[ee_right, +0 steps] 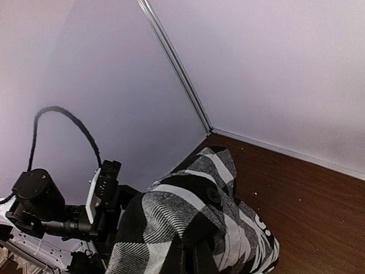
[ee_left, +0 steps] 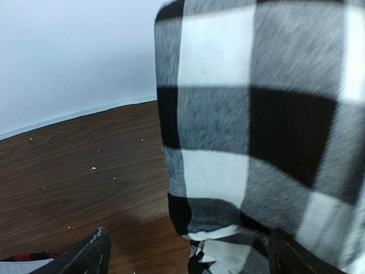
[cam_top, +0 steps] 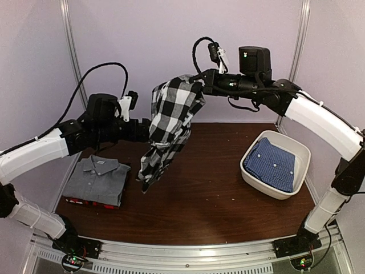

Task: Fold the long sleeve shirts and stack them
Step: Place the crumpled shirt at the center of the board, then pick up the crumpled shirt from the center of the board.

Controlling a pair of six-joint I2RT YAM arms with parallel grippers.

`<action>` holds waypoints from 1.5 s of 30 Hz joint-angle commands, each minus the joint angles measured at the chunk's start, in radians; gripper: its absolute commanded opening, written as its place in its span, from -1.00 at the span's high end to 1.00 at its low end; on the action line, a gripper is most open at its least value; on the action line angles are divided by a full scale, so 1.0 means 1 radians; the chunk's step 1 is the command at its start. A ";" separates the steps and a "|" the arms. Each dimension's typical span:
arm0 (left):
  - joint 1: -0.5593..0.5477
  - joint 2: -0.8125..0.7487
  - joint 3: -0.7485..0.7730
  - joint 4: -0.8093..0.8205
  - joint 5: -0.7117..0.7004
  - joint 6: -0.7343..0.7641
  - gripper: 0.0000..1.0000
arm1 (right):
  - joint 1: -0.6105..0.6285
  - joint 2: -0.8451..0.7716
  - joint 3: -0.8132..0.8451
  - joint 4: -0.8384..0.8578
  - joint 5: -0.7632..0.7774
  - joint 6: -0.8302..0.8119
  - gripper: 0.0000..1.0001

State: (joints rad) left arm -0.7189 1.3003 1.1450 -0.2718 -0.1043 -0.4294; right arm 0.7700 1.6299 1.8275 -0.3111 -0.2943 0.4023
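My right gripper [cam_top: 197, 84] is shut on the black-and-white check shirt [cam_top: 171, 123] and holds it high above the table, so the cloth hangs down in a bunch. In the right wrist view the closed fingertips show at the bottom, pinching the shirt [ee_right: 194, 211]. My left gripper [cam_top: 147, 129] is open at the shirt's left edge. In the left wrist view its fingertips [ee_left: 91, 256] stand wide apart with the hanging check cloth [ee_left: 251, 131] between and beyond them. A folded grey shirt [cam_top: 98, 178] lies on the red-black shirt [cam_top: 85, 201] at the left. The blue fine-checked shirt [cam_top: 271, 164] lies folded in the white tub [cam_top: 268, 191].
The brown table [cam_top: 205, 200] has a back wall close behind it and metal posts at the corners. The white tub stands at the right edge. The left arm's black wrist [ee_right: 45, 211] shows in the right wrist view beside the shirt.
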 commanded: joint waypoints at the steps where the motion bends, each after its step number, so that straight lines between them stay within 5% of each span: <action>1: 0.009 -0.023 -0.022 0.005 -0.011 -0.011 -0.95 | -0.048 0.058 -0.085 0.008 0.076 0.048 1.00; 8: 0.009 0.014 -0.023 0.004 0.058 -0.012 -0.95 | -0.115 0.315 -0.097 -0.066 0.137 0.067 0.94; 15: 0.005 0.090 -0.102 0.052 0.365 -0.002 -0.94 | -0.107 0.368 -0.102 -0.056 0.125 0.047 -0.08; 20: -0.049 0.190 -0.139 0.109 0.450 -0.019 -0.87 | -0.100 0.267 -0.170 -0.043 0.223 0.044 -0.46; 31: -0.158 0.445 -0.060 0.180 0.462 -0.043 -0.68 | -0.099 -0.026 -0.452 -0.012 0.412 0.049 -0.57; 45: -0.240 0.699 0.145 0.062 0.307 -0.022 -0.17 | -0.089 -0.212 -0.719 0.033 0.410 0.088 -0.56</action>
State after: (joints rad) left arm -0.9329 1.9537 1.2350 -0.1669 0.2794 -0.4633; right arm 0.6731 1.4578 1.1454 -0.3157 0.0998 0.4717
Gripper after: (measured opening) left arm 0.611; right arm 0.781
